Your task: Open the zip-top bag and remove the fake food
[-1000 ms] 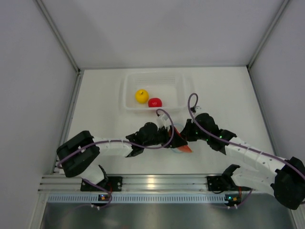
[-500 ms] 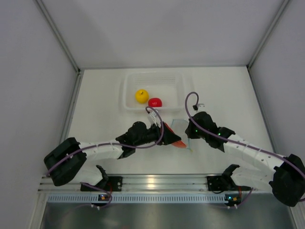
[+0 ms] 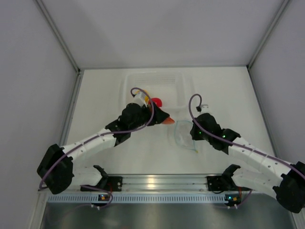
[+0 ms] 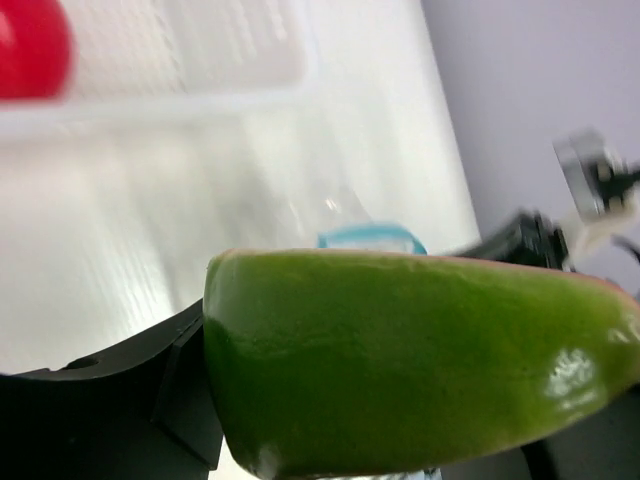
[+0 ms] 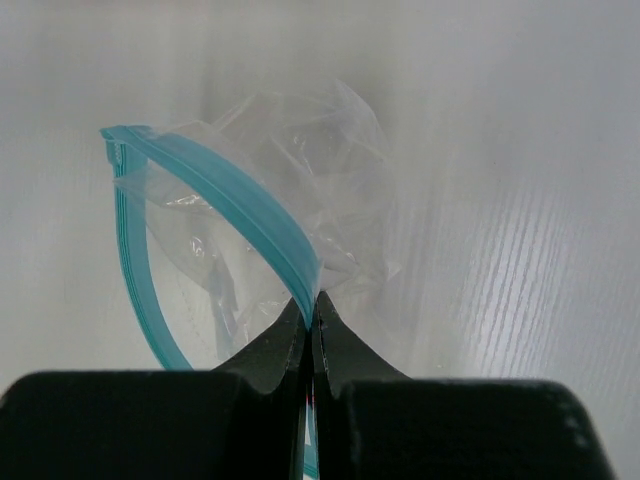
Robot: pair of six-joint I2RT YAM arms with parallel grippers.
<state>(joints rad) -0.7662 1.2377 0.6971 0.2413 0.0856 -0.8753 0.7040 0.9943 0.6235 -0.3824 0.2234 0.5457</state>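
**Bag pinched open on the right, papaya piece out in the left jaws!**

Far centre sits the clear tray, with the red fruit inside. Just near and right of it slumps the zip-top bag, mouth gaping and looking empty. The right gripper is pressed tight on its teal zip strip, likely the firmest hold on such flimsy, slippery film. The left gripper clamps the papaya piece at the tray's near edge. It looks light, hard and smooth, so the thick end should grip best.
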